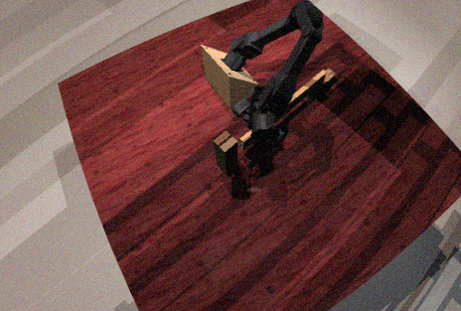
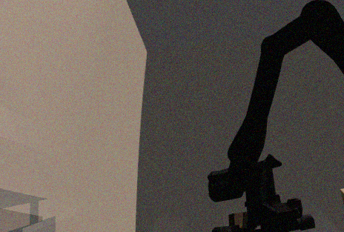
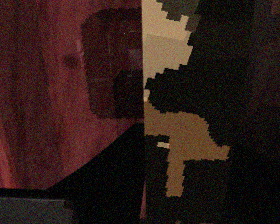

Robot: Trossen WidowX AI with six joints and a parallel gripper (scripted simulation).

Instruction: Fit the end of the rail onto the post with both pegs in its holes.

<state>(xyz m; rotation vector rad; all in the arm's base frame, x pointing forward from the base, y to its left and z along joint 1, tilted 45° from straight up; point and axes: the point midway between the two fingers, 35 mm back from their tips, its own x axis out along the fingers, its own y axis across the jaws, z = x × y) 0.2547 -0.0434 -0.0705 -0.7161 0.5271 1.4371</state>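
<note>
The wooden rail (image 1: 309, 85) runs from beside the post to the low footboard block (image 1: 330, 73) at the upper right; whether its far end is seated in the bracket cannot be told. The short wooden post (image 1: 228, 142) (image 2: 239, 219) stands at the rail's near end. The near end shows just right of the post's upper part, with a narrow dark gap between them in the top view. The pegs and holes are hidden. My gripper (image 1: 262, 136) is shut on the rail close to this end, from above. In the wrist view the rail (image 3: 168, 52) is a patchily lit wooden face.
A large pale wooden block (image 1: 219, 78) with a sloping top stands under the arm's base, behind the rail. The arm arches over the rail. Dark shadows cover the red wooden table (image 1: 149, 114) around the gripper and post.
</note>
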